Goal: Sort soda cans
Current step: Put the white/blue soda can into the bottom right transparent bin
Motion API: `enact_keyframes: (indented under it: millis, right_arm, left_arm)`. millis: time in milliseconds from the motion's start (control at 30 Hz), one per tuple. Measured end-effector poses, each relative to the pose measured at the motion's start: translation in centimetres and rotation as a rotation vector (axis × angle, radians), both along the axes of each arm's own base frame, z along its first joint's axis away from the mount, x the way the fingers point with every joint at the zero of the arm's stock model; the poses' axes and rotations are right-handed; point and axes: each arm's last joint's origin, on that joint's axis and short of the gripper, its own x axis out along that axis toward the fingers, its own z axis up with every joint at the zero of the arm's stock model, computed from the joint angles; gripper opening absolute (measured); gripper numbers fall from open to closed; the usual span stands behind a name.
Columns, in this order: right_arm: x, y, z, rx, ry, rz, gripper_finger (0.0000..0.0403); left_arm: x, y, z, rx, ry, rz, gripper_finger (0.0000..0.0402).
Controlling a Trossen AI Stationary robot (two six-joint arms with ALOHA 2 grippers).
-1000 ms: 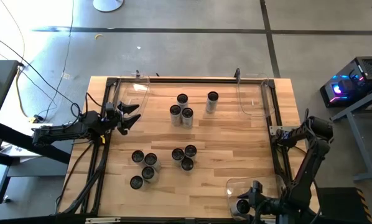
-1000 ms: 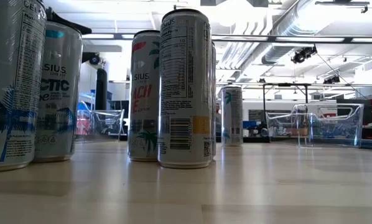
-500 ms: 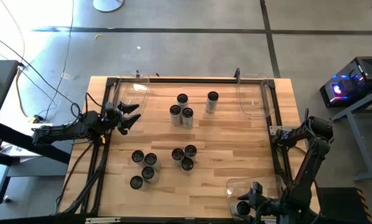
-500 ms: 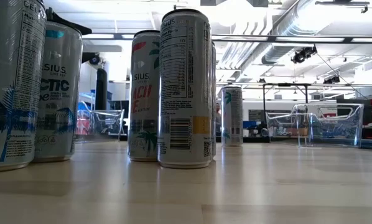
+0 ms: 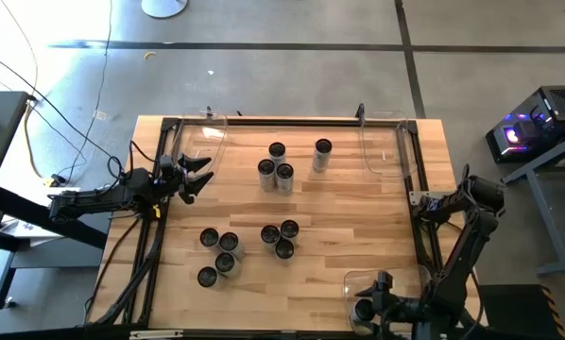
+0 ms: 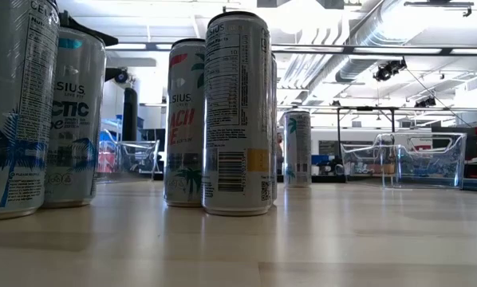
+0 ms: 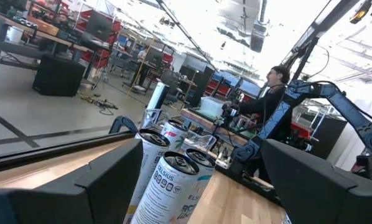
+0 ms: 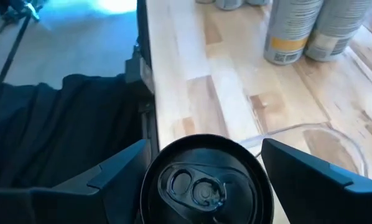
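Several soda cans stand upright on the wooden table: one cluster toward the far side (image 5: pixel 279 166), one in the middle (image 5: pixel 282 238) and one near the left (image 5: pixel 218 255). My right gripper (image 5: pixel 366 304) is at the table's near right corner, over a clear bin (image 5: pixel 396 280), shut on one more soda can (image 8: pixel 204 185) whose dark top faces the wrist camera. My left gripper (image 5: pixel 199 176) hangs open at the left edge, level, pointing at the far cluster (image 7: pixel 173 180) and touching nothing. My right gripper has the soda can between its two fingers, one at each side of the can's upper wall just under the rim (image 8: pixel 150 186). The fingers (image 8: pixel 310 180) come slanting down from the right side. The can stands upright; its base is hidden below its own top.
Two more clear bins stand at the far left (image 5: pixel 207 132) and far right (image 5: pixel 385 144) corners. A dark frame (image 5: pixel 160 217) runs along the table's left, far and right edges. Bare wood lies between the clusters and the right edge.
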Motion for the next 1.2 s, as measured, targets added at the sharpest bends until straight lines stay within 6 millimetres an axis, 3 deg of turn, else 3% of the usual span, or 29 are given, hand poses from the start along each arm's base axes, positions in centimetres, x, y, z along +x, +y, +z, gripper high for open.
enact_keyframes:
  millis: [333,767,1067,1200]
  right_arm:
    - [0.7,-0.3,-0.1,0.012,0.046,0.017,0.0303]
    - [0.8,-0.1,1.4,0.088,0.002,0.027,0.0303]
    - [0.8,0.1,1.6,0.017,0.004,0.119,0.0303]
    - [0.7,0.2,2.5,0.018,-0.005,0.215,0.0303]
  left_arm:
    - [0.0,0.0,0.0,0.000,0.000,0.000,0.0323]
    - [0.0,0.0,0.0,0.000,0.000,0.001,0.0323]
    - [0.0,0.0,0.0,-0.001,0.002,0.001,0.0323]
    - [0.0,0.0,0.0,-0.001,0.003,0.001,0.0323]
